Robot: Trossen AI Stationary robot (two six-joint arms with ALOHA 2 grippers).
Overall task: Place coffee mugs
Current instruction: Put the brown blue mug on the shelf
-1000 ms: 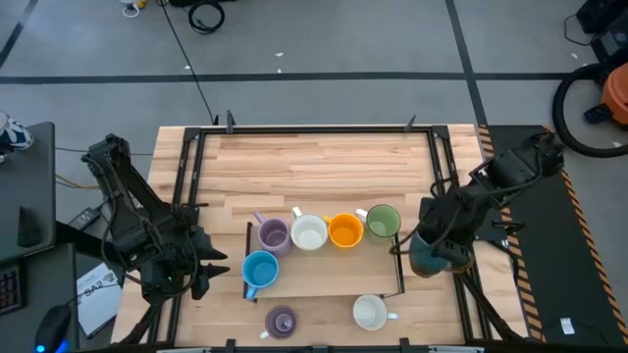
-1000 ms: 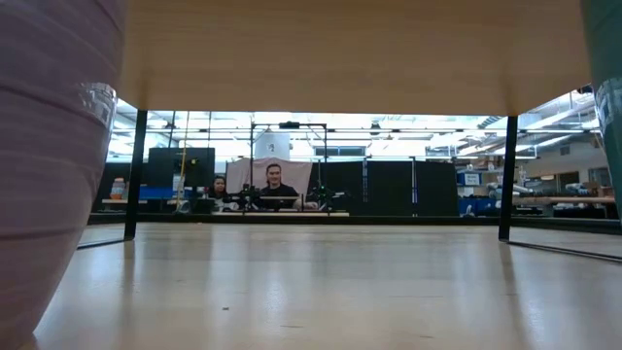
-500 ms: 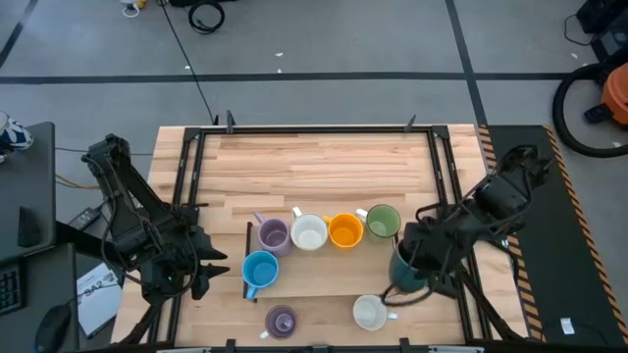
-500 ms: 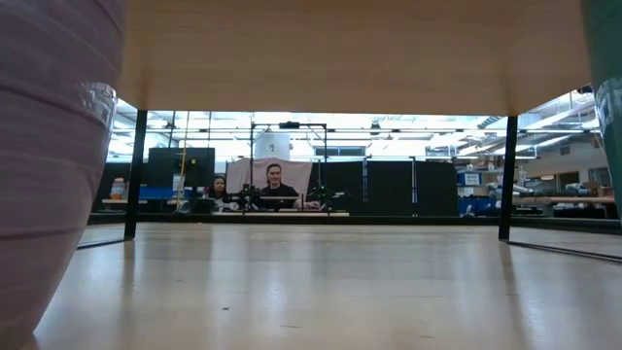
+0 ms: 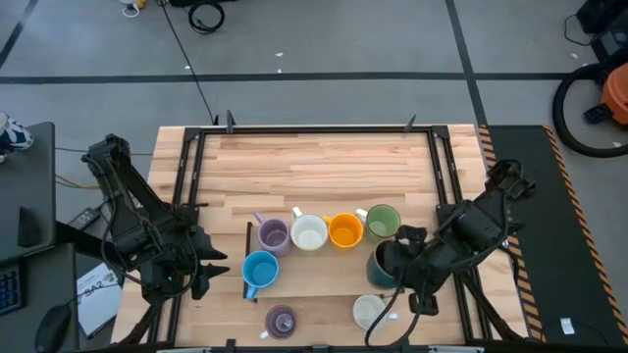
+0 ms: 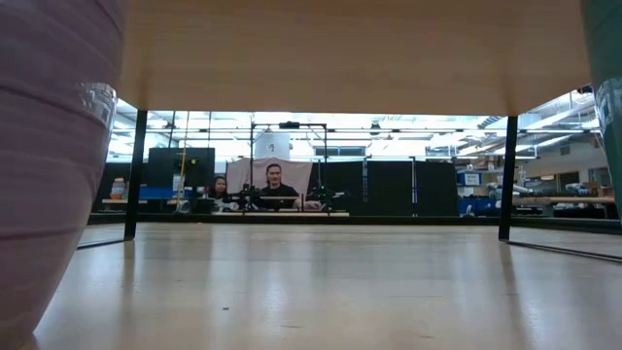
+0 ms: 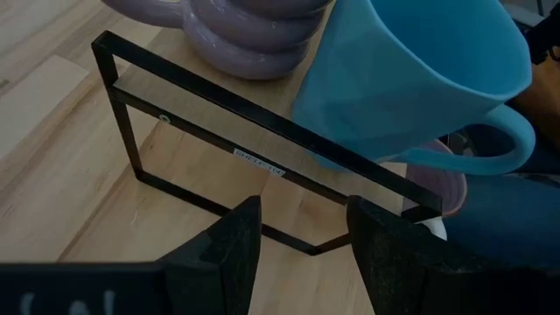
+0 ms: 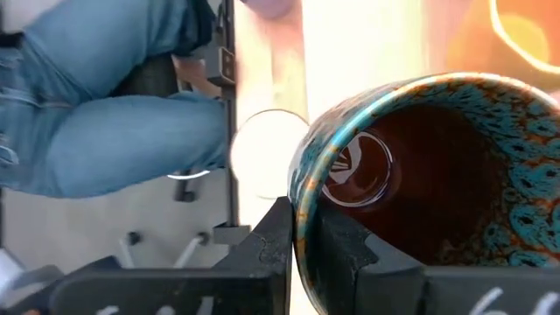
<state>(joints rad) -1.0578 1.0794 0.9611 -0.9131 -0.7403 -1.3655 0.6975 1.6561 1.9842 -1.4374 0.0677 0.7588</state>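
While the left gripper (image 5: 201, 267) waits off the shelf's (image 5: 324, 162) left end with jaws parted and empty, the placing is done by the right gripper (image 5: 400, 263). Its jaws are clamped on the rim of the dark mug (image 5: 385, 265), one finger inside, one outside. Ahead of the jaws the shelf (image 5: 324, 286) carries a row: purple mug (image 5: 273, 235), white mug (image 5: 310, 233), orange mug (image 5: 345, 231), green mug (image 5: 383, 222), with the blue mug (image 5: 260, 268) in the nearer row. The held mug sits just beside the green one, above the shelf's right end. It should be lowered level, kept off the green mug and the second white mug (image 5: 369, 312) beneath, and released only once seated flat.
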